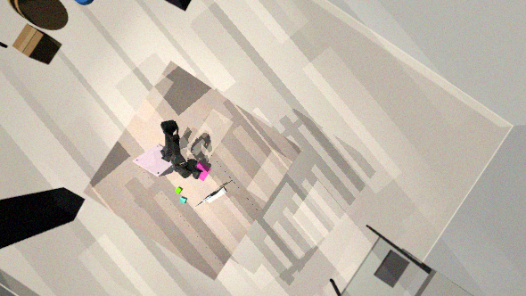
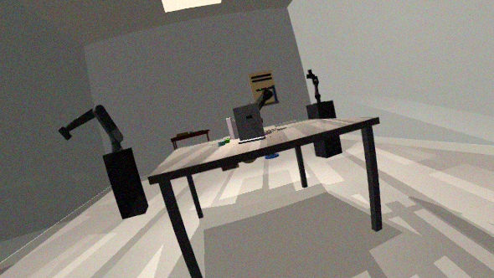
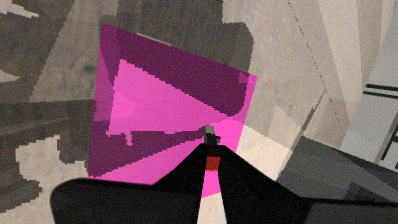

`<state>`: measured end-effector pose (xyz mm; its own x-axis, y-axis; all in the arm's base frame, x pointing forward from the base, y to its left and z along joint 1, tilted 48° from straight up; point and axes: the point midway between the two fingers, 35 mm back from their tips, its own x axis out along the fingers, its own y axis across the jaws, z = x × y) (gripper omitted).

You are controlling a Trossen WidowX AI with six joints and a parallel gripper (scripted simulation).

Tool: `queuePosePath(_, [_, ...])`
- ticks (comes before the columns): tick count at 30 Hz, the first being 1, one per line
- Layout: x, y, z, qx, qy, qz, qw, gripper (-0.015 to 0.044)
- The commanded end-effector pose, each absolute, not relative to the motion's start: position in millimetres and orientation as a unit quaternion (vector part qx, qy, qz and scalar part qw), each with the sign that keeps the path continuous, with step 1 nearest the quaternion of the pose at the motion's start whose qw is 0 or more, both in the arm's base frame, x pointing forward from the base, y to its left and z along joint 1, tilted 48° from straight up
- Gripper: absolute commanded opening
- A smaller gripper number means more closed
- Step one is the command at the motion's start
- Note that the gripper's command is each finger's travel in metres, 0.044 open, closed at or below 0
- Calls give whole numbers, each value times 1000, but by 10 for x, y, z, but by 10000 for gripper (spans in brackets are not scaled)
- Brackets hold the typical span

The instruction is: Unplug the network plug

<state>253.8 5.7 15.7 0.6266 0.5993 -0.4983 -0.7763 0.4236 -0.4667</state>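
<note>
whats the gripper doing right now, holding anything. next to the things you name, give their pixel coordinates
Gripper (image 3: 211, 150): closed on the plug (image 3: 213, 163), with the magenta square (image 1: 203, 171) (image 3: 165, 112) beyond it in the wrist view.
</note>
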Motion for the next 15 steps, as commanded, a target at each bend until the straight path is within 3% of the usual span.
queuePosePath(1, [2539, 76, 140, -342, 132, 413, 834, 0])
queuePosePath(8, [2540, 63, 154, -344, 129, 412, 834, 0])
queuePosePath(14, [2540, 63, 154, -344, 129, 412, 834, 156])
queuePosePath(15, [2540, 63, 154, -344, 129, 412, 834, 156])
